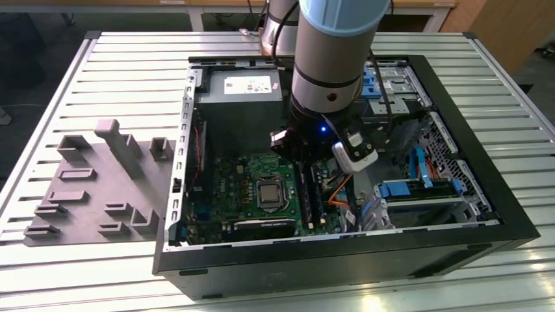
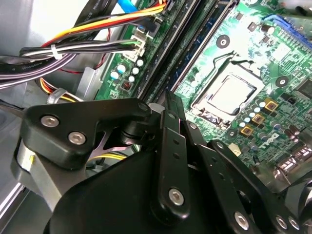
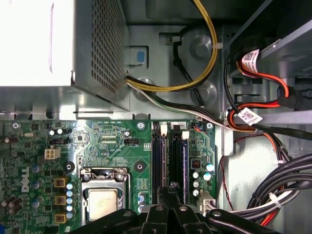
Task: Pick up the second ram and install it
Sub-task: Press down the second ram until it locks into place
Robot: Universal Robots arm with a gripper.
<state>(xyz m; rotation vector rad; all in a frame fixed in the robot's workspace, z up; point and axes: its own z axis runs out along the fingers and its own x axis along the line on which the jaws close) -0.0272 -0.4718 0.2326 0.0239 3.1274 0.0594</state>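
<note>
On the exterior view's left, the grey holder tray (image 1: 95, 188) sits on the tabletop (image 1: 113, 58). To its right is the open computer case (image 1: 347, 253), with the arm reaching inside. In both wrist views the gripper (image 3: 170, 190) (image 2: 168, 97) has its fingers drawn together with nothing between them, its tip just over the memory slots (image 3: 157, 156). A dark-blue stick, seemingly the second ram (image 3: 185, 156), stands in a slot beside that tip, so seating looks to be the step in hand; it calls for a square, even press. The white label (image 1: 247, 84) on the power supply (image 1: 238, 107) and the cable tags (image 3: 249, 116) are too small to read.
</note>
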